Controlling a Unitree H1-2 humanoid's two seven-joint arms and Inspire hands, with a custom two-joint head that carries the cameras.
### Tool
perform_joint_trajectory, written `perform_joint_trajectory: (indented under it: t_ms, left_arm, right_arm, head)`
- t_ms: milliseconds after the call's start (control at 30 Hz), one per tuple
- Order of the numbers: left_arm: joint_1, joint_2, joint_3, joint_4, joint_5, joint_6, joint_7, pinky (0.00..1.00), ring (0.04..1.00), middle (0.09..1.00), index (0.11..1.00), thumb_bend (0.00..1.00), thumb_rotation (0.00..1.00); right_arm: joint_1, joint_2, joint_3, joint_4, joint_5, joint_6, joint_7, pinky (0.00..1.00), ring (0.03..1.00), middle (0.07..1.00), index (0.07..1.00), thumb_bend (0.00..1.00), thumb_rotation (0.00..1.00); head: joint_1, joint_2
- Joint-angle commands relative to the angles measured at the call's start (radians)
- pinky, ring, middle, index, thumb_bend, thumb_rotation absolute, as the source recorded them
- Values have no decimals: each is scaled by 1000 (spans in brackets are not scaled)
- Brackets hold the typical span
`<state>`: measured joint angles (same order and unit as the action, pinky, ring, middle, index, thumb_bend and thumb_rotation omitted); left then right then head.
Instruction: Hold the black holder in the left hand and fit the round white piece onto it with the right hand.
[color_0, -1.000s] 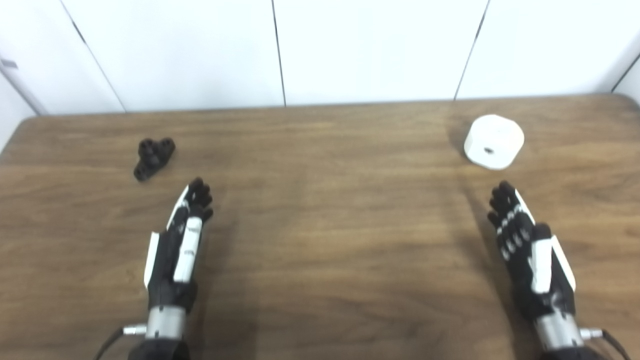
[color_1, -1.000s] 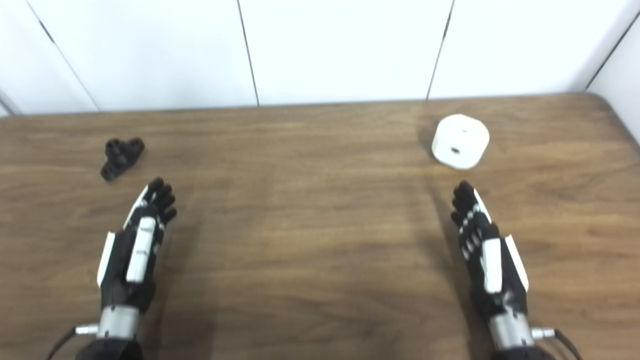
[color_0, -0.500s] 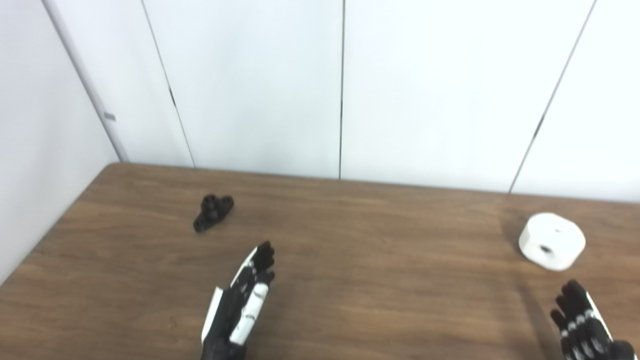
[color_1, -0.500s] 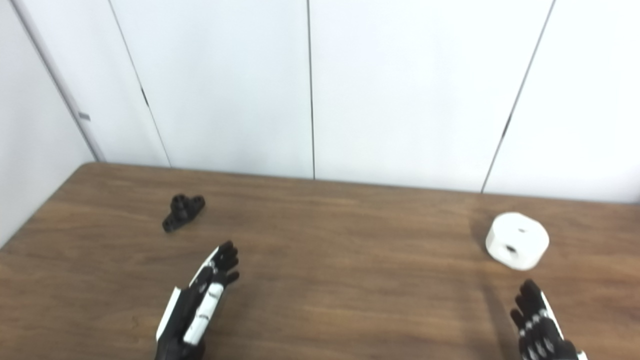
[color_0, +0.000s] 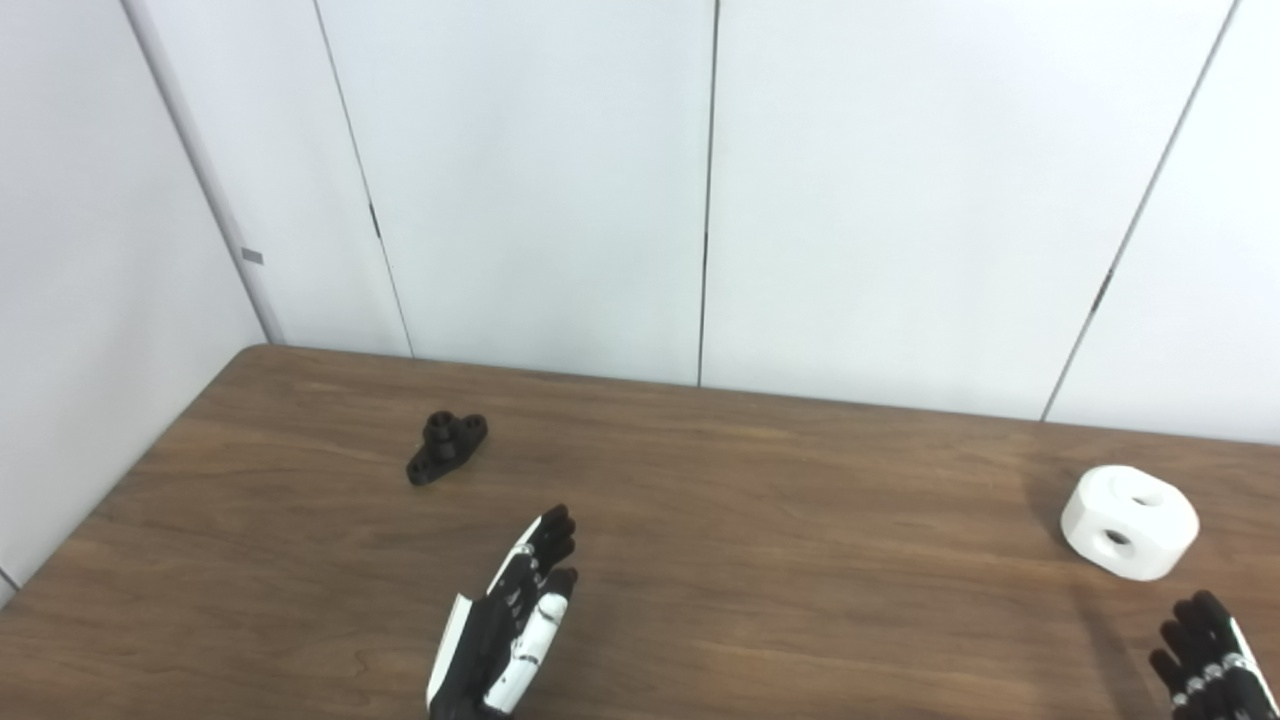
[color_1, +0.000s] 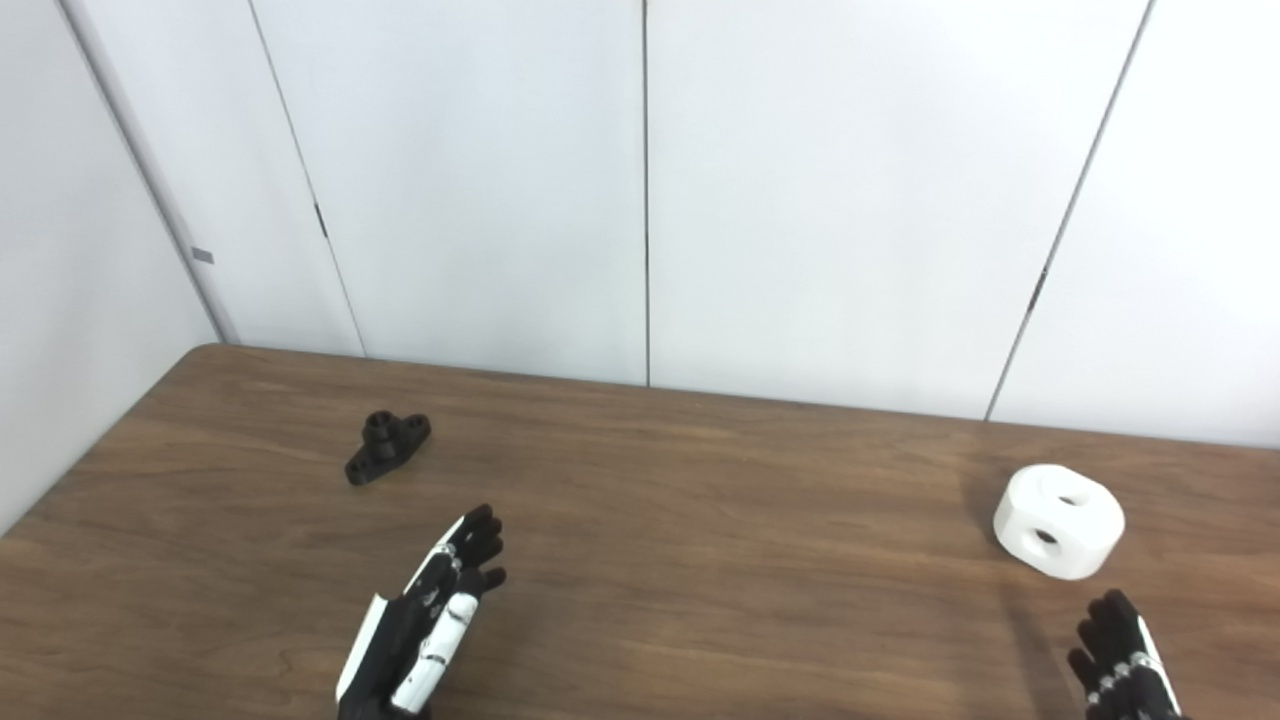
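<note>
View has tilted up and swung left since a second ago: more wall, less worktop (color_0: 760, 560), and both arms now sit lower in the pictures (camera motion, not the parts moving). Black holder (color_0: 446, 448) lies on the worktop at far left, round white piece (color_0: 1130, 521) at far right, well apart, neither touched. Left hand (color_0: 510, 635) hovers short of the holder, fingers (color_0: 553, 528) straight, close together, holding nothing. Right hand (color_1: 1125, 660) is mostly cut off by the bottom edge; the fingers (color_0: 1205, 640) that show are extended and empty, just short of the white piece. Judgement: task not yet started; neither hand has gained much on its part, so both reaches and both grasps remain, left first.
</note>
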<state>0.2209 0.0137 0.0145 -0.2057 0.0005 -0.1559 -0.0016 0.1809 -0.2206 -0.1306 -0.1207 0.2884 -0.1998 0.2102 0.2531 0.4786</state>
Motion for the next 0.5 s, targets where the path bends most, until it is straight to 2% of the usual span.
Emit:
perform_joint_trajectory:
  t_ms: [0,100,133,233,367,467]
  left_arm:
    - [86,-28,-15,-1,4,-10,8,875,925,926,938,443,691]
    - [84,-15,-22,-12,7,-17,-2,894,933,932,949,434,660]
    - [84,-7,-23,-26,43,-8,3,897,934,933,951,433,652]
    - [85,0,-22,-72,124,47,20,863,923,925,936,438,578]
    - [65,12,-12,-151,169,140,11,888,919,925,943,420,422]
    - [31,34,2,-206,218,200,8,894,899,922,945,463,385]
  right_arm:
    - [47,14,4,87,5,-21,12,1000,1000,1000,988,692,1000]
    - [50,9,3,74,6,-8,12,1000,1000,1000,985,684,1000]
    - [51,9,1,68,5,-5,9,1000,1000,1000,984,684,1000]
    - [53,9,-4,59,10,0,5,1000,1000,1000,975,693,1000]
    - [52,3,-8,60,15,-4,12,1000,1000,1000,977,698,1000]
    - [52,1,-10,57,19,1,11,1000,1000,1000,987,721,1000]
  head:
    - [1,1]
    - [1,5]
    - [5,6]
    - [13,9]
    - [22,14]
    - [29,17]
